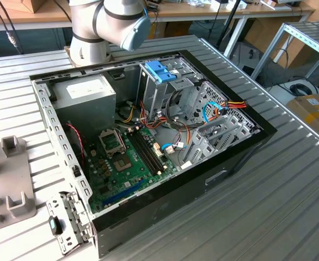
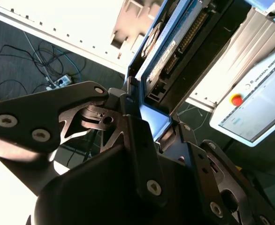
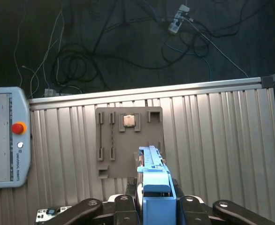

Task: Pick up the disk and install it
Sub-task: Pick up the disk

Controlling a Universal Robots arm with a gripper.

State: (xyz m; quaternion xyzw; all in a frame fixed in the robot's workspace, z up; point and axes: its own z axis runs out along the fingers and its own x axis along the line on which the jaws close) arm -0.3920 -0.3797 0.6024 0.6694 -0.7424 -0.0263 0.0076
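The gripper point(image 3: 156, 194) is clamped on the disk point(image 3: 151, 161) at its blue carrier end. It holds the disk edge-on, probably so it can slide into a bay. The disk hangs above a grey fixture point(image 3: 110, 140) on the ribbed table point(image 3: 212, 140). The case point(image 1: 165, 212) lies open. No writing on the disk's label can be made out.

Open computer case point(image 1: 241, 142), black walls, lying on ribbed metal table point(image 1: 279, 212).
Inside the case:
- green motherboard point(image 1: 121, 163) with CPU socket point(image 1: 111, 142)
- grey power-supply box point(image 1: 86, 93), white label, toward exterior view's left
- metal drive cage point(image 1: 165, 92), blue handle point(image 1: 160, 70) on top
- red, yellow and blue cables point(image 1: 225, 106) beside cage

Grey fixture plate point(image 1: 7, 185) on table, exterior view's left of case. In first wrist view, plate point(image 3: 128, 150) carries small square chip point(image 3: 130, 121).
White pendant point(image 3: 6, 136), red button point(image 3: 18, 128), on table near its edge.
Loose floor cables point(image 3: 81, 61) and power strip point(image 3: 177, 21) on dark floor.
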